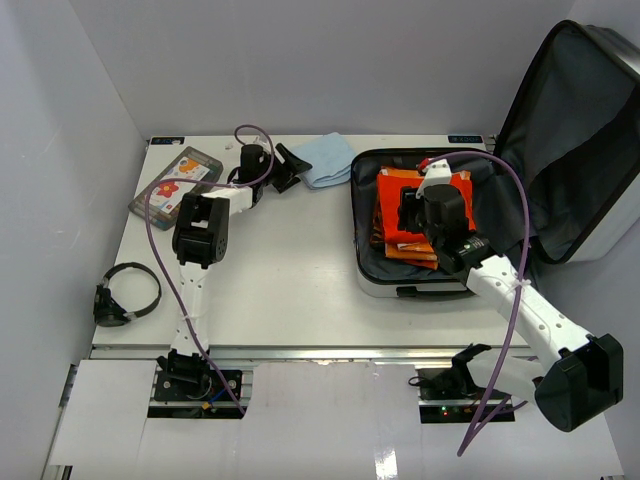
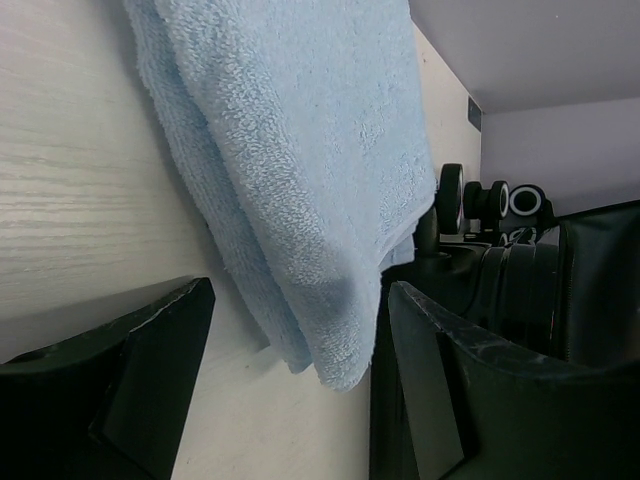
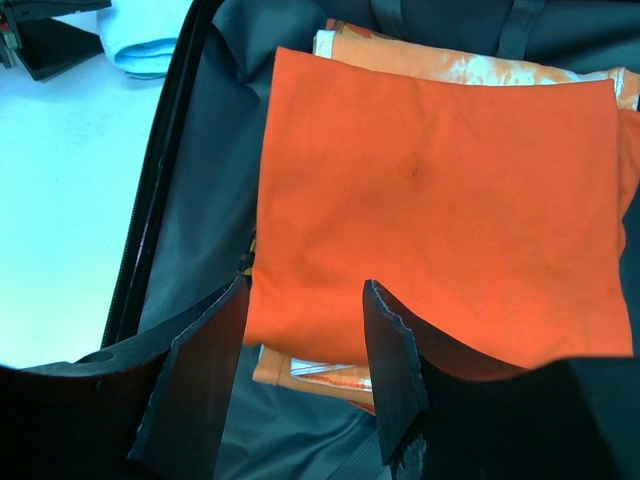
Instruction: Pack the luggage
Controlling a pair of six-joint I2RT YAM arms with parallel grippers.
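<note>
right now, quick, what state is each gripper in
Left gripper: open, jaws either side of the blue towel, not closed on it.
Right gripper: open, empty, over the orange cloth in the luggage.

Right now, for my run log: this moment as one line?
left gripper: open at folded light-blue terry towel | right gripper: open over folded orange cloth in open grey-lined hard-shell suitcase | unpacked: black headphones
</note>
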